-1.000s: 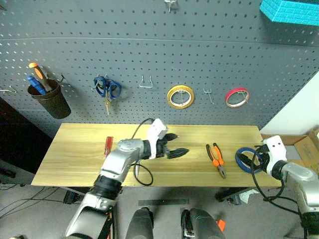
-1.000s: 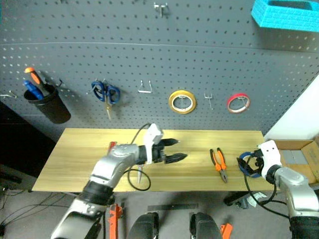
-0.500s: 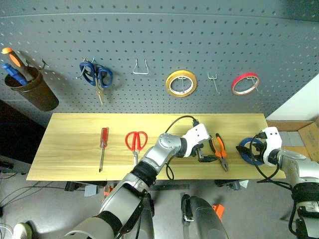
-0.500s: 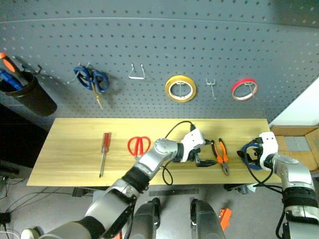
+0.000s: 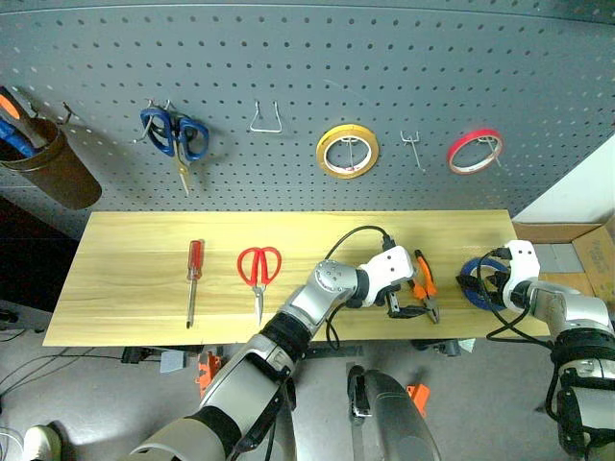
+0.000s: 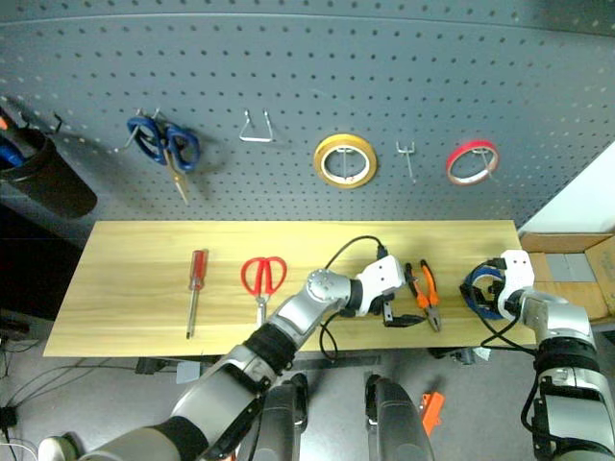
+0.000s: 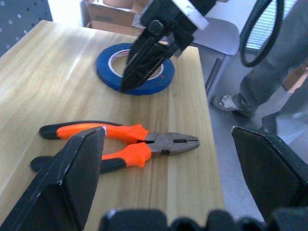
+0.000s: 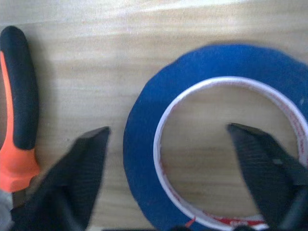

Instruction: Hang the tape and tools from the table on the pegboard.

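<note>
Hovering my left gripper [image 7: 168,183] wide open over the pliers [image 5: 423,288] near the table's [image 5: 125,288] front edge, right gripper [image 8: 168,173] spread astride the blue tape [image 8: 211,139] by the right edge, gripping nothing yet.

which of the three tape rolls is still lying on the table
The blue tape roll, flat at the table's right end by the right pincer. The yellow roll and red roll hang on pegboard hooks.

Both arms are silver-grey metal with dark joints. The left gripper [image 5: 411,305] and the right gripper [image 5: 478,285] each have a white housing and black, wedge-shaped fingers [image 7: 144,57]. A black cable [image 5: 346,240] loops from each wrist.
</note>
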`<state>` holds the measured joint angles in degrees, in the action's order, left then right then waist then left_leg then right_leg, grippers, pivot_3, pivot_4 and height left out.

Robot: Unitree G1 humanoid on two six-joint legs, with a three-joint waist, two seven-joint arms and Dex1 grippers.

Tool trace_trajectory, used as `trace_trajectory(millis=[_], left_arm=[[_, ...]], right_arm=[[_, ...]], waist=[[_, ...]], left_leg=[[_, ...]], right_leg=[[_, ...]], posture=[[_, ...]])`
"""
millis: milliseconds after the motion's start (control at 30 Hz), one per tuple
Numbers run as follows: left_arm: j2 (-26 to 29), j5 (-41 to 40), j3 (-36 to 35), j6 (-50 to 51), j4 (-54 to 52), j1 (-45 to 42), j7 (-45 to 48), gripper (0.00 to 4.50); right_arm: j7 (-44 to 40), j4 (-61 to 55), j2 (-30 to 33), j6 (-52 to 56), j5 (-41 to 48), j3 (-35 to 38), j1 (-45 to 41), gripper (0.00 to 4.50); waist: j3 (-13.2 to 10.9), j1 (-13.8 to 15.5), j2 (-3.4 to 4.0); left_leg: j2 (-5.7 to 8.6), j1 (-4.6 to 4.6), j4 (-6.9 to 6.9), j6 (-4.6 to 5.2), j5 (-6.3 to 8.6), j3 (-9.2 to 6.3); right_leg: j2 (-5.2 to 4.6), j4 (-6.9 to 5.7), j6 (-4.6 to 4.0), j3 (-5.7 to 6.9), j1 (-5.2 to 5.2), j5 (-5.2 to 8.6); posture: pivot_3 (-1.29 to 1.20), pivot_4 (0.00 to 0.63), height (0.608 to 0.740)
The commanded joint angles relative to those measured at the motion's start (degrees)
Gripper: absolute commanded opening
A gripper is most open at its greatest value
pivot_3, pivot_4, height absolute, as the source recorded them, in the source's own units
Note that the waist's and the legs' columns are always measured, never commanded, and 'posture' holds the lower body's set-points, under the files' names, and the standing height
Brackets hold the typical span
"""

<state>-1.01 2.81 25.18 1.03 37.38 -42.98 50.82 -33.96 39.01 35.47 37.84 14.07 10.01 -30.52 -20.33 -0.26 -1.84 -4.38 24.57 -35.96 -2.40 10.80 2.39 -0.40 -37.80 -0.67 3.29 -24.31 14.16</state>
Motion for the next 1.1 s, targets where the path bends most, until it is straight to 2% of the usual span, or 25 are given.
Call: trace_trajectory(millis=[33,200,233,267,400,533,633,700,900,1000,1100], left_arm=[[-0.69,-0.19,-0.49,-0.44,-2.00,-0.24,0.43,4.50],[-0.87,-0.55,-1.39,-0.35,-1.77,-0.85,0.70,4.50],[-0.98,-0.71,-1.64,-0.34,-1.59,-0.94,0.69,4.50],[-0.96,-0.88,-1.85,-0.21,-1.62,-0.99,0.78,4.50],[-0.38,-1.88,-3.29,0.36,-2.90,-0.69,1.25,4.50],[2.30,-7.84,-7.12,7.35,-13.73,3.86,4.29,4.50],[6.26,-16.28,-11.79,17.09,-29.15,11.43,5.48,4.50],[8.65,-21.18,-14.79,22.87,-37.35,15.45,4.81,4.50],[15.37,-27.54,-20.84,33.09,-52.45,25.09,-0.54,4.50],[17.20,-32.07,-25.21,37.67,-60.59,31.13,-4.61,4.50],[18.10,-32.91,-27.43,37.83,-62.81,34.74,-7.72,4.50]], right_arm=[[-1.04,2.11,-0.31,0.82,-0.89,-0.99,1.09,2.52],[-1.13,1.50,-0.59,0.20,-1.36,-1.30,1.43,0.74],[-1.23,1.55,-0.65,0.12,-1.44,-1.29,1.44,0.45],[-1.20,1.36,-0.68,-0.02,-1.58,-1.30,1.51,0.37],[-1.33,-6.14,-0.25,-1.31,-2.99,-2.90,4.51,0.37],[-0.01,-33.51,1.51,-3.10,-5.67,-6.23,17.15,0.37],[5.08,-55.94,-0.51,-2.60,-7.91,-6.90,27.82,0.37],[9.21,-64.90,-2.75,-3.86,-10.54,-7.89,32.37,0.37],[19.68,-74.60,-8.66,-11.24,-21.51,-15.04,35.74,0.37],[22.97,-72.82,-10.18,-18.25,-27.00,-18.80,33.33,0.37],[25.09,-66.52,-11.35,-25.93,-28.64,-19.22,29.06,0.37]], waist=[[0.00,0.01,0.00],[0.00,-0.02,0.00],[0.01,-0.02,0.00],[0.01,-0.02,0.00],[0.05,0.04,0.05],[0.23,0.11,0.35],[0.69,-0.16,0.92],[1.19,-0.40,0.90],[4.61,-0.26,0.51],[6.21,-0.44,0.06],[7.62,-0.58,-0.26]], left_leg=[[0.00,0.00,0.00,0.00,0.00,0.00],[0.00,0.02,0.02,0.03,0.02,0.03],[0.00,0.02,0.02,0.03,0.02,0.03],[0.00,0.02,0.02,0.03,0.02,0.04],[0.00,0.03,0.00,0.02,0.02,0.04],[-0.01,0.32,0.05,-0.02,0.01,0.02],[0.02,0.40,0.05,-0.34,-0.05,0.44],[-0.03,0.40,0.12,-0.45,0.01,0.71],[-0.07,0.34,-0.05,-0.38,0.13,0.68],[-0.06,0.25,-0.08,-0.25,0.20,0.71],[-0.05,0.22,-0.11,-0.16,0.15,0.68]], right_leg=[[0.00,0.00,0.00,0.00,0.00,0.00],[0.02,0.02,0.00,-0.03,-0.02,0.00],[0.02,0.03,0.00,-0.03,-0.02,0.00],[0.02,0.03,0.00,-0.03,-0.02,0.00],[0.02,0.03,0.01,-0.02,-0.04,0.00],[0.05,-0.05,0.17,0.01,-0.35,0.10],[0.03,-0.26,0.26,-0.19,-0.75,0.14],[0.02,-0.37,0.28,-0.46,-0.99,0.15],[0.09,-0.27,0.34,-0.67,-0.92,0.12],[0.10,-0.22,0.50,-0.86,-0.87,0.00],[0.20,-0.22,0.47,-0.97,-0.86,-0.15]], posture=[[-0.03,0.407,0.740],[-0.02,0.391,0.740],[-0.02,0.385,0.740],[-0.02,0.385,0.740],[-0.02,0.347,0.740],[-0.03,0.304,0.740],[-0.04,0.251,0.740],[-0.04,0.234,0.740],[-0.02,0.152,0.740],[0.00,0.130,0.740],[0.03,0.105,0.740]])
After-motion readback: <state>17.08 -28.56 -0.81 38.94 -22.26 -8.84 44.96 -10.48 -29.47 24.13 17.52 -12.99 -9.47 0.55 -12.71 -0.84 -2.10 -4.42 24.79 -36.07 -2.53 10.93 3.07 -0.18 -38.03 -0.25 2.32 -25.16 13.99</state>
